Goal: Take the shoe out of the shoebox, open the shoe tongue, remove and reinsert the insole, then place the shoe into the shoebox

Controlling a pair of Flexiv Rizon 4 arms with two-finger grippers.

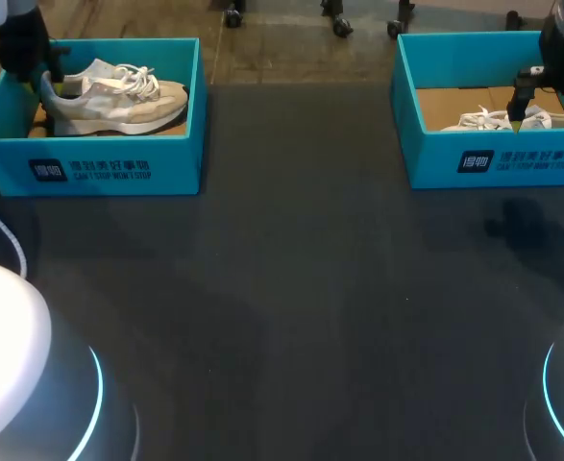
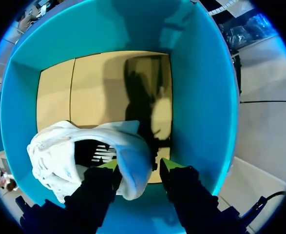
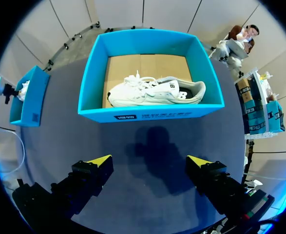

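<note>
Left claw [image 2: 139, 168] is down inside the shoebox [image 2: 201, 97], fingers apart and straddling the heel rim of the shoe [image 2: 55, 156], not visibly pinched. The shoe's long axis runs off sideways past one finger. Left arm nearer, wrist pointing steeply down. Right claw [image 3: 150, 163] is spread too, over the tabletop [image 3: 147, 141], the other shoebox [image 3: 91, 92] ahead of it. Likely next: pinch heel, lift.

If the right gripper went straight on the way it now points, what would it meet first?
Probably the bare table, just before the blue shoebox that holds the white shoe. The open right gripper hangs above it; depth is unclear.
</note>
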